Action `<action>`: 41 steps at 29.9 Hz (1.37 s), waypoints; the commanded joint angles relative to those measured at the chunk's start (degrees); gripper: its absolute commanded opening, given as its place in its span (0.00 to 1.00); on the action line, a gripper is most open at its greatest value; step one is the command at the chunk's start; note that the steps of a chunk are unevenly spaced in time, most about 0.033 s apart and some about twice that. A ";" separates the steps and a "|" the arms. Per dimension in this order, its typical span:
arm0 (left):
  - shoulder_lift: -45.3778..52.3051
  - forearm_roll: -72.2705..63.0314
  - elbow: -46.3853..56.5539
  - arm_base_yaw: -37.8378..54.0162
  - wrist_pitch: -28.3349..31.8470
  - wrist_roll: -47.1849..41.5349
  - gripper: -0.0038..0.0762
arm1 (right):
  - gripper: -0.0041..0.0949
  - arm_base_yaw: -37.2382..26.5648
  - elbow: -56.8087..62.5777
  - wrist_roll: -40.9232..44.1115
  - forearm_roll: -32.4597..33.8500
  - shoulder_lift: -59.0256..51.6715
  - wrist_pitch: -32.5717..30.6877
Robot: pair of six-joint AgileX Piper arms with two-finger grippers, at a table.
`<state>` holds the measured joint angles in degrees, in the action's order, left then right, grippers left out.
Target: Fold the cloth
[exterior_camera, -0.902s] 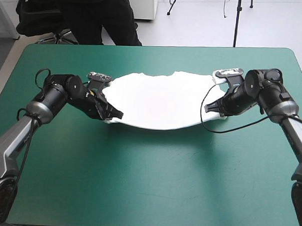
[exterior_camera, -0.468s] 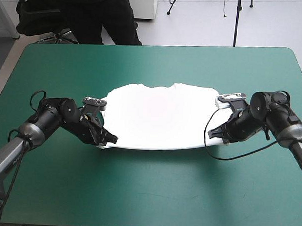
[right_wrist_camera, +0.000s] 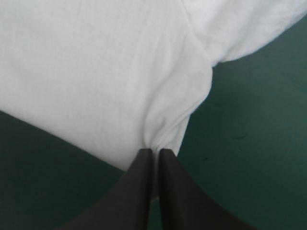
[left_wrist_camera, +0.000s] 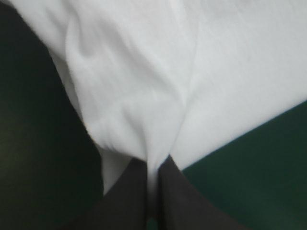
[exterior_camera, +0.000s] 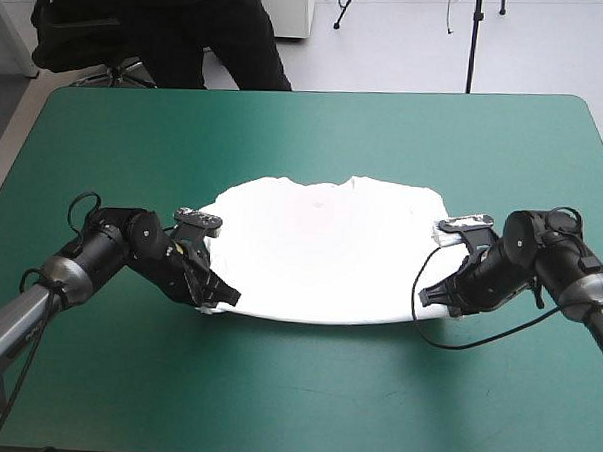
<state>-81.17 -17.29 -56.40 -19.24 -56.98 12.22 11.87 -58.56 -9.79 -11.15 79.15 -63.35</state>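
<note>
Between your left gripper (exterior_camera: 223,296) and right gripper (exterior_camera: 431,295) spreads the white T-shirt (exterior_camera: 320,252), each pinching a corner.

Bare teal-green covered surface (exterior_camera: 304,386) lies open nearer and farther than the spread white short-sleeved T-shirt (exterior_camera: 320,252) filling its middle.

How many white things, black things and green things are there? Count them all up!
White: 1, the T-shirt
Black: 2, the left gripper and the right gripper, each shut on the T-shirt
Teal-green: 1, the table cover
Total: 4
</note>
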 commanded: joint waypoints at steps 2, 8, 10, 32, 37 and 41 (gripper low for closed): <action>2.03 -0.93 -1.20 -0.22 -1.34 -0.33 0.14 | 0.32 -0.32 -1.08 -1.64 -1.44 -1.41 0.77; 2.03 -0.41 -1.35 -0.22 -3.31 -0.33 0.55 | 0.63 -0.32 -2.30 -1.24 -0.47 -2.50 0.29; 2.03 0.14 -2.88 -0.11 -5.86 -0.73 0.63 | 0.63 -0.32 -4.19 1.48 3.13 -3.45 0.18; 6.05 -0.64 -31.56 -0.11 -14.82 -3.81 0.66 | 0.63 -1.62 -10.18 17.72 20.18 13.16 14.97; 6.05 -0.74 -31.56 -0.11 -15.10 -3.91 0.66 | 0.58 -1.62 -10.18 17.35 19.62 16.40 16.51; 6.05 -0.74 -31.56 -0.11 -15.10 -4.64 0.66 | 0.41 -1.62 -10.18 17.12 19.62 17.64 16.74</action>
<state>-76.79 -16.05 -86.10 -19.24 -71.81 8.40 10.65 -67.02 7.98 8.03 98.54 -47.90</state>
